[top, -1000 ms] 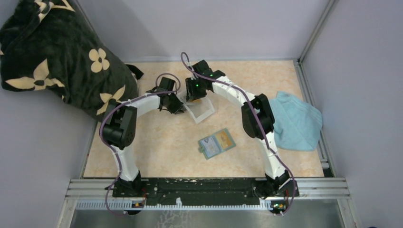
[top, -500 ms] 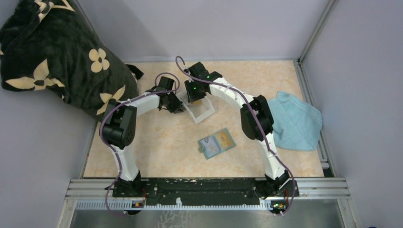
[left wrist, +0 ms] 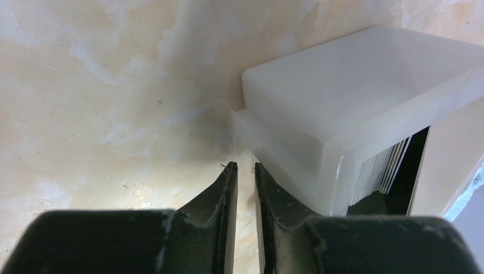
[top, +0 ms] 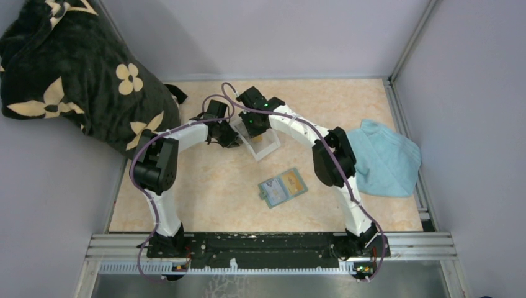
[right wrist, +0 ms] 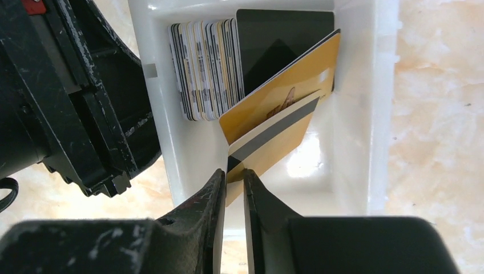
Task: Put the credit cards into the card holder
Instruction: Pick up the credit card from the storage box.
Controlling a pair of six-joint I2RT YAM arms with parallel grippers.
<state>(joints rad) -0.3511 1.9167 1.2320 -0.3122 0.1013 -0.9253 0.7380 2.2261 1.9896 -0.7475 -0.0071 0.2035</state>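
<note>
Table [top: 205, 186]: pale peach, marbled, scuffed, closed in by plain grey-lilac walls [top: 279, 37] at the back and both sides, with a metal rail [top: 273, 245] along the bottom edge of the overhead view. Upper left: a dark bag [top: 74, 81] with cream flower motifs, slumped against the wall. Left of centre: the left pincer [left wrist: 242, 166], fingers drawn to a narrow slit, tips at the outer lip of the white tray [left wrist: 342, 97]; it does not pinch that lip. The tray stands at upper centre of the overhead view. Inside it, in the right wrist view, a row of credit cards [right wrist: 202, 68] stands on edge against the left wall, a dark card [right wrist: 279, 34] upright beside them and a gold card [right wrist: 285, 80] leaning across. The right pincer [right wrist: 233, 172] is closing on the lower corner of a striped card [right wrist: 274, 140], orange-yellow with a dark band, tilted within the tray. Below and right of the tray, well apart from it, the card holder [top: 283, 187] lies open and flat, pale blue-grey at left, orange-yellow at right. Right edge: a light blue towel [top: 381, 158], rumpled. Markings: a reddish-brown mark on the gold card, not legible; print on the card holder too small to read.
</note>
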